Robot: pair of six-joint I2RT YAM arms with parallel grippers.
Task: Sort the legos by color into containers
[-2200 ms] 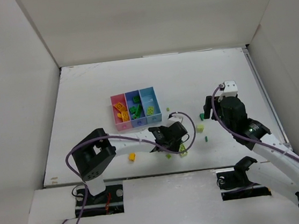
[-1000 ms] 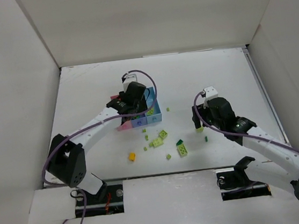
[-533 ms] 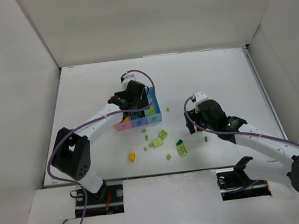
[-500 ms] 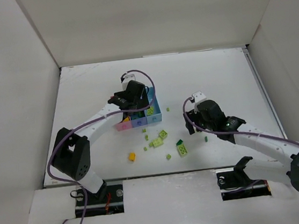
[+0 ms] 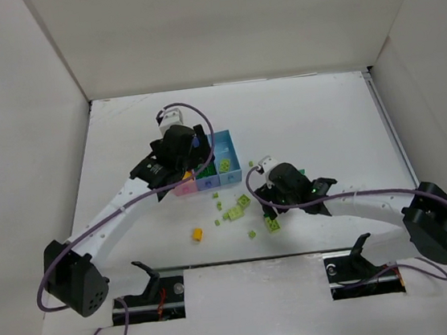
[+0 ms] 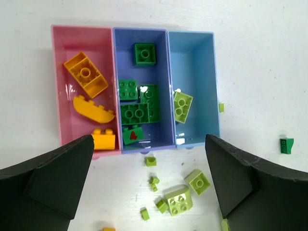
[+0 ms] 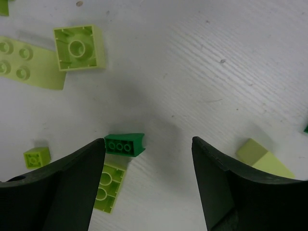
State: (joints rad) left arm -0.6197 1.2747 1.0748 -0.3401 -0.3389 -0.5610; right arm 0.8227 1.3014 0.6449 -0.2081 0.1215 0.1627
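Holds the left gripper high above three small narrow plastic bins joined in a row, fingers spread wide, nothing between them. Looks straight down on the row from there: pink bin on the left, periwinkle blue bin in the middle, light blue bin on the right, near ends about level with the fingertips. Shows three orange-yellow studded plastic bricks in the pink, several dark green studded bricks in the periwinkle, one pale lime green brick in the light blue. Shows also loose pale lime pieces scattered on the white table just near of the bins, and a lone orange-yellow brick nearer again, towards the left.

Has the right gripper low over the table to the near right of the bins, fingers apart, clamped on nothing. Straddles a small dark green sloped brick, hard by one finger and well clear of the other; touching or not, cannot tell. Shows a two-stud pale lime brick right beside it, partly behind that same finger, and a square pale lime brick well apart from both.
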